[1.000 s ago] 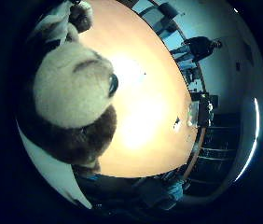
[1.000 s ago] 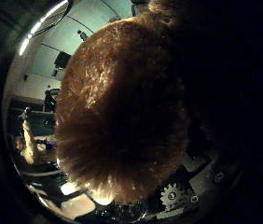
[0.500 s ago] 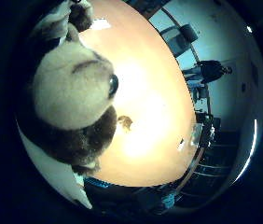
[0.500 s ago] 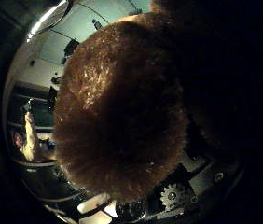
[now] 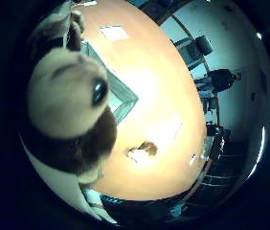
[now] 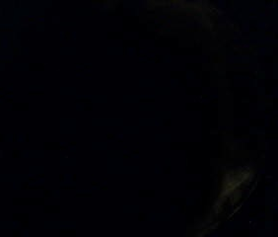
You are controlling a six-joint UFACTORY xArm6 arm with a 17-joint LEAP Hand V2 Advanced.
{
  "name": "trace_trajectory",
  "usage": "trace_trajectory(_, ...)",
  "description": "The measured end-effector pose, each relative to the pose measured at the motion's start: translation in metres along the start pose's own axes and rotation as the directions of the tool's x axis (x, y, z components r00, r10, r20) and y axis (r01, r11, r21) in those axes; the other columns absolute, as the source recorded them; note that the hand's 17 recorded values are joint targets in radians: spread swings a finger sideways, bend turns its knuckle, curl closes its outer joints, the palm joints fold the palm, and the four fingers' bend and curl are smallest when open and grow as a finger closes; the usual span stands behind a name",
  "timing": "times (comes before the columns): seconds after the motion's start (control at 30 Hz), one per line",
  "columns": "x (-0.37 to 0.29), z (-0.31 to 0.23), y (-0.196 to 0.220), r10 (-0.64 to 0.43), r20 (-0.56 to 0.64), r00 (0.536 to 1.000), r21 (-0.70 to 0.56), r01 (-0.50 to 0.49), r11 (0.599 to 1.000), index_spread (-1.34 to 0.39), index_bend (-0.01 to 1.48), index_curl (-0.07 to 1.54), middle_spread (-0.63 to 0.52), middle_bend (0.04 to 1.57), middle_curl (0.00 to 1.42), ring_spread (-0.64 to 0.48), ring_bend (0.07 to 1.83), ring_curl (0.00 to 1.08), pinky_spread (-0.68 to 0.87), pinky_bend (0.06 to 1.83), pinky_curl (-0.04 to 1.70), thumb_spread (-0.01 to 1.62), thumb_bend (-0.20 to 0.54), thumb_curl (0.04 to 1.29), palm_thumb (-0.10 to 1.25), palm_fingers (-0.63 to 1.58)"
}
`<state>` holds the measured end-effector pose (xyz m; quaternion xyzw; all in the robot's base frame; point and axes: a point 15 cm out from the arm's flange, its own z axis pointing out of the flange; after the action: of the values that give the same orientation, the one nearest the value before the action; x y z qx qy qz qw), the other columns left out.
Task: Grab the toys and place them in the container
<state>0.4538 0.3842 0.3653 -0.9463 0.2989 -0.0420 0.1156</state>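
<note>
A plush toy [image 5: 68, 110] with a cream snout, brown fur and a black eye fills much of the little finger side view, close against my palm and high above the orange table [image 5: 168, 81]. My right hand [image 5: 61, 187] shows as a white part beside the plush and is curled round it. A grey container [image 5: 120, 98] stands on the table below, its corner showing past the plush's head. A small brown and white toy [image 5: 142, 151] lies on the table beyond the container. The thumb side view is almost fully dark.
Two pale sheets [image 5: 113, 32] lie on the table. Office chairs [image 5: 195, 48] stand past the table's far edge, with shelving [image 5: 216, 143] along the room's side.
The camera has swung with the hand: the grey container has come into sight under the plush, and the small toy looks nearer. The thumb side view went from brown fur to dark.
</note>
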Motion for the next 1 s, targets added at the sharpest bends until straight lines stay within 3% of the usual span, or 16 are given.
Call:
trace_trajectory(0.07, 0.000, 0.002, 0.001, -0.002, 0.001, 1.000, -0.003, 0.002, 1.000, -0.46, 0.32, 0.73, -0.26, 0.77, 0.82, -0.24, 1.08, 0.63, -0.22, 0.74, 0.90, 1.23, -0.023, 0.27, 0.68, 0.23)
trace_trajectory(0.27, 0.000, 0.003, 0.003, -0.010, 0.002, 1.000, -0.013, 0.011, 1.000, -0.45, 0.27, 0.57, -0.16, 0.50, 0.61, -0.11, 0.76, 0.47, 0.21, 0.59, 0.77, 1.19, -0.025, 0.27, 0.59, 0.08)
trace_trajectory(0.4, 0.002, 0.003, 0.005, -0.011, 0.001, 1.000, -0.016, 0.011, 1.000, -0.46, 0.23, 0.48, -0.08, 0.36, 0.49, -0.02, 0.58, 0.38, 0.38, 0.52, 0.65, 1.16, -0.026, 0.26, 0.54, 0.08)
trace_trajectory(0.67, 0.013, -0.014, 0.027, -0.017, 0.006, 1.000, -0.061, 0.018, 0.998, -0.44, 0.16, 0.37, -0.06, 0.27, 0.40, 0.05, 0.45, 0.30, 0.45, 0.43, 0.51, 1.13, -0.025, 0.26, 0.48, 0.14)
trace_trajectory(1.0, 0.051, -0.070, 0.075, 0.030, -0.019, 0.999, -0.091, -0.031, 0.995, -0.43, 0.16, 0.30, -0.05, 0.23, 0.36, 0.07, 0.39, 0.26, 0.44, 0.39, 0.41, 1.11, -0.023, 0.26, 0.46, 0.19)
